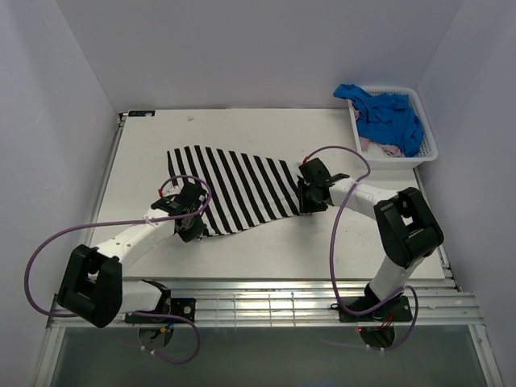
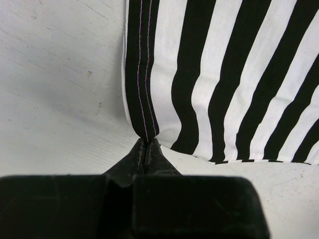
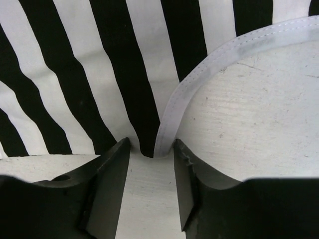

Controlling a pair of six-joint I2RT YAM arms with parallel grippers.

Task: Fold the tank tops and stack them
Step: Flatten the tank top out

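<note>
Showing: the striped tank top point(image 1: 238, 189) laid flat near the middle of the worktop point(image 1: 322, 258), with one arm at each end of it.
Long axis: runs left to right across the worktop, with the stitched hem toward the left edge and the bound openings toward the right edge.
Left gripper point(image 2: 147, 145): pressed together, pinching the near-left corner of the top at its hem.
Right gripper point(image 3: 152, 149): spread. A curved, white-bound edge of the top reaches in between the fingertips, and the jaws stand clear of it on both sides.
Key relation: the cloth lies between the two grippers. From the right gripper it extends leftward. From the left gripper it extends rightward and toward the far edge.
Nearer arm: the right arm, for the bound edge.
Step in hand (judged): securing the second end so the top can be drawn taut or lifted for a fold.
Next move (judged): the right jaws must close on the binding without pushing it away.
Other tops: the blue tank top point(image 1: 387, 113) is heaped in the white lattice basket point(image 1: 427, 153) at the far right corner. Only a patch of the pink tank top point(image 1: 379, 147) shows beneath it. Neither is folded.
</note>
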